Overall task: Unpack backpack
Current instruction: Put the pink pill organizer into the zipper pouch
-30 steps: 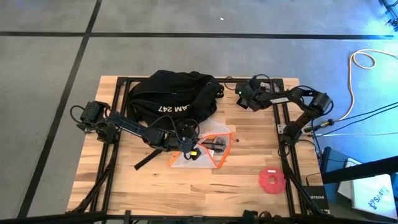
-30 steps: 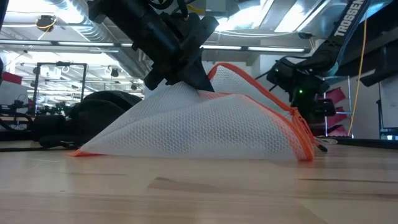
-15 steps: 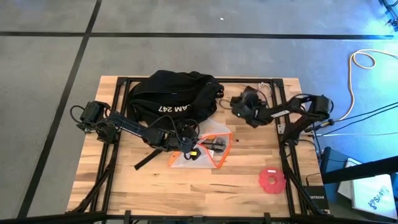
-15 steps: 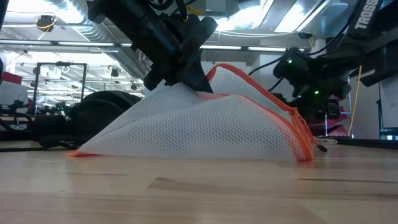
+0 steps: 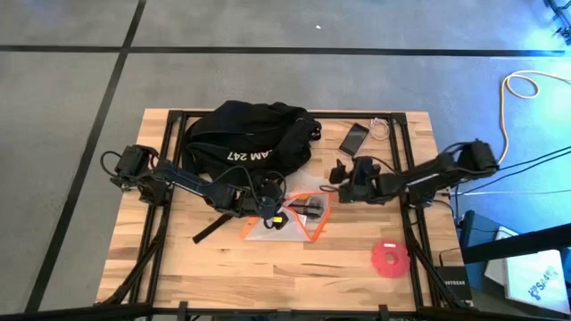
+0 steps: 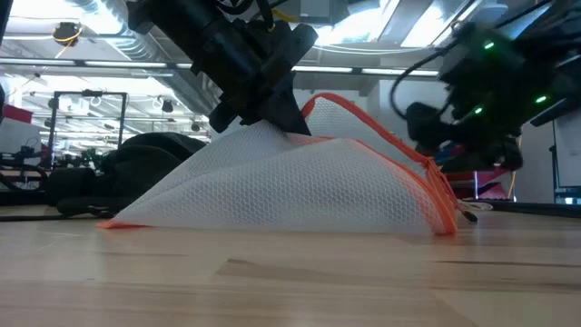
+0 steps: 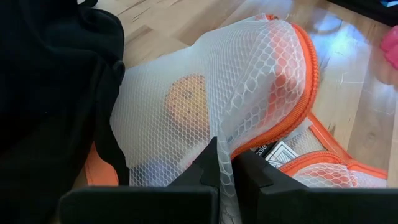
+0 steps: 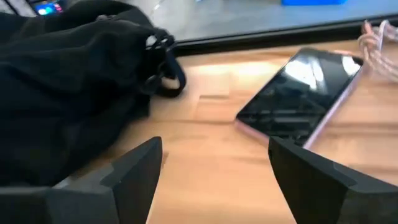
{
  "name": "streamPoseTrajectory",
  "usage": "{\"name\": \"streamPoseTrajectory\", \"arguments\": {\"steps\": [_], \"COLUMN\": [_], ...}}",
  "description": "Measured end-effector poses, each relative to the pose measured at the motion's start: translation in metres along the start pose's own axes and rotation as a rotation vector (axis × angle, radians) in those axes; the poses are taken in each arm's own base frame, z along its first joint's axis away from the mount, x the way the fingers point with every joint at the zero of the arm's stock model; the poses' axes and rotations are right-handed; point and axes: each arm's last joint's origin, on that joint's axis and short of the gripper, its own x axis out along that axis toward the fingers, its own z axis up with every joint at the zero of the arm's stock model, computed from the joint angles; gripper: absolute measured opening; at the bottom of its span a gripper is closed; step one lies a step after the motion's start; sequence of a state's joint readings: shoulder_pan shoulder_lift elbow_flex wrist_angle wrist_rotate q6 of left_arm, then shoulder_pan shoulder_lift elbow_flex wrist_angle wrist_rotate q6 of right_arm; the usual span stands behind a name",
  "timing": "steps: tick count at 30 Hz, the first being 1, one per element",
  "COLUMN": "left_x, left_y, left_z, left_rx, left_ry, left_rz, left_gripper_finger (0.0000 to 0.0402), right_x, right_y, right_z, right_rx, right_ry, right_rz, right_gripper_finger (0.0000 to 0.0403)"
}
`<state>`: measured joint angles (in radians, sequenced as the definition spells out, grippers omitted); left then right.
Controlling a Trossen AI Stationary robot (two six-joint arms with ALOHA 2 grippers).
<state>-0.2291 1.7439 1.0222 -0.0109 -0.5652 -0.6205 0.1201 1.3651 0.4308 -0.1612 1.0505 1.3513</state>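
Near the front edge of the desk (image 5: 178,276), toward its right corner, a red disc (image 5: 390,258) lies alone on bare wood.

Mid-desk: white mesh pouch (image 5: 287,214) with orange zip trim, lifted into a tent shape. Left gripper (image 7: 224,180) has its fingers pressed together on a fold of the mesh, pinching the pouch up. Orange round item and something bluish visible through the netting; a small printed label sits near the zip, too small to read.

Just right of the pouch: right gripper (image 5: 342,171), fingers spread, nothing between them, hovering low and pointed toward the back of the desk.

Back edge, right of centre: black phone (image 5: 354,136) lying flat, with a pale coiled cable (image 5: 381,128) just beside it.

Back edge, centre-left: the backpack (image 5: 245,138), black soft fabric, slumped. White lettering "AM 247" readable on its front panel.

Step in hand, by my reading: pouch appears out of the bag and is being held up by the left arm; phone and disc already lie on the desk. Next move probably calls for the left fingers to let go of the mesh so the pouch settles flat, or for the right gripper to reach in at the pouch's open zip. Cannot tell whether anything remains in the bag.
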Motion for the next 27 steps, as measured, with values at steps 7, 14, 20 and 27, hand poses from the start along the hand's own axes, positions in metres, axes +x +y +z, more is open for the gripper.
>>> {"name": "streamPoseTrajectory", "arguments": {"steps": [7,14,20,27], "left_x": [0.000,0.000,0.000,0.000], "left_y": [0.001,0.000,0.000,0.000], "left_z": [0.000,0.000,0.000,0.000], "left_rx": [-0.001,-0.008,-0.009,-0.009], "left_ry": [0.000,0.000,0.000,0.000], "left_rz": [0.002,0.001,0.001,0.001], "left_gripper_finger": [0.0000,0.0000,0.0000,0.0000], "right_x": [-0.024,-0.058,-0.088,-0.132], "right_y": [0.014,0.025,0.034,0.046], "right_z": [0.005,0.001,0.011,0.019], "right_rx": [-0.056,-0.241,-0.428,-0.665], "right_ry": [0.206,0.407,0.609,1.054], "right_rz": [0.103,0.176,0.190,0.385], "right_gripper_finger": [0.0277,0.0277,0.0277,0.0277]}}
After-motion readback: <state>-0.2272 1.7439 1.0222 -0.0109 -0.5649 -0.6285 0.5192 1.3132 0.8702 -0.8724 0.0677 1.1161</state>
